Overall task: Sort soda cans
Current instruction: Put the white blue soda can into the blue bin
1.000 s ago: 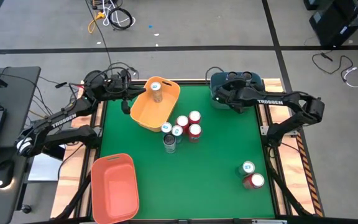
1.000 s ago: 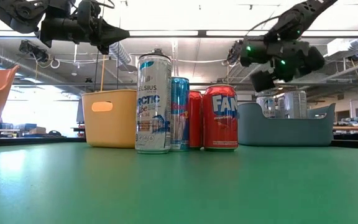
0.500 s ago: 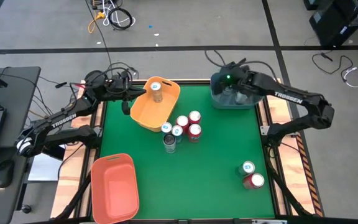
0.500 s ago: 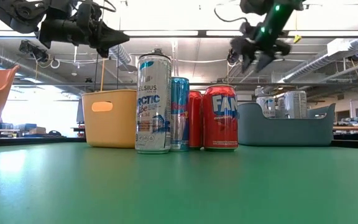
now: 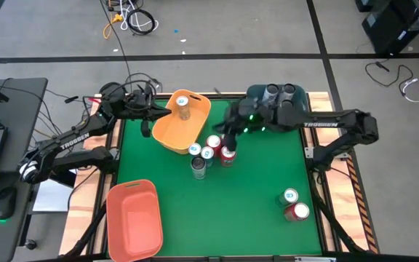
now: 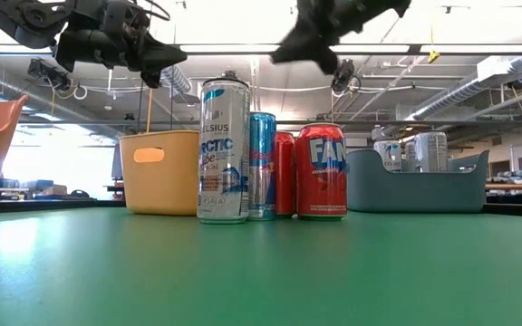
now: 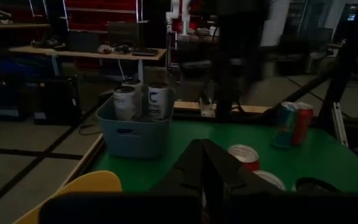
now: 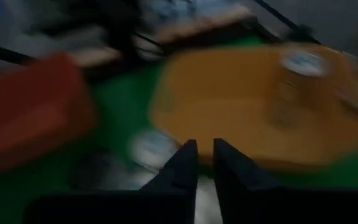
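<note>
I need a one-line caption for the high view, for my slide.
Right claw hovers above the central cans; left claw waits at the yellow bin.

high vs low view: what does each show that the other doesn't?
High only: the can inside the yellow bin, the two cans near the table's right front, and the whole orange bin. Low only: can labels, such as the tall silver can and red can. Both: the centre cluster, the blue-grey bin holding cans, and the right gripper above the cluster.
</note>
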Motion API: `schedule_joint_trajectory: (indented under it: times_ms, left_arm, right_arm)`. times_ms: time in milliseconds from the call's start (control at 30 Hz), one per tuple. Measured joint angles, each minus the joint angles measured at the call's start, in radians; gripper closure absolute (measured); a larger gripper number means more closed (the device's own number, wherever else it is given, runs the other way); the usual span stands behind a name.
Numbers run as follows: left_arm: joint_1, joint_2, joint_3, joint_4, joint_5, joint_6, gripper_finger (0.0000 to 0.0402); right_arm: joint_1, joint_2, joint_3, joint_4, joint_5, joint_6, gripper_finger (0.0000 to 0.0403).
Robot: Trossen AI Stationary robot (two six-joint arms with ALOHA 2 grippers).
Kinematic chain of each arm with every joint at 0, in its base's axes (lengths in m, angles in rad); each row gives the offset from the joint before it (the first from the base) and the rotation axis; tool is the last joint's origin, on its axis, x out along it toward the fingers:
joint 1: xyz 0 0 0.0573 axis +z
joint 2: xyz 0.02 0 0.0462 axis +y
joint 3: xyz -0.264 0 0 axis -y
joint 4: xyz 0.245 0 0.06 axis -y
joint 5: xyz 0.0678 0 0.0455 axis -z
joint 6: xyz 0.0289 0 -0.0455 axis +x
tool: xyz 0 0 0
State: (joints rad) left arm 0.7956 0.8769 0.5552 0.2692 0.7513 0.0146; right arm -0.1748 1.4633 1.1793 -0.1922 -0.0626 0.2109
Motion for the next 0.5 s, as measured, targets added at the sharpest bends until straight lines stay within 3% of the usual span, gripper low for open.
schedule_joint_trajectory:
  times_ms: [233, 500]
  left_arm:
    - [0.000, 0.000, 0.000, -0.001, 0.000, 0.007, 0.0396]
    - [0.000, 0.000, 0.000, -0.012, -0.001, 0.033, 0.0396]
  right_arm:
    - [0.180, 0.149, -0.001, 0.203, 0.072, 0.021, 0.0280]
    - [0.286, 0.188, -0.001, 0.262, 0.193, 0.029, 0.0135]
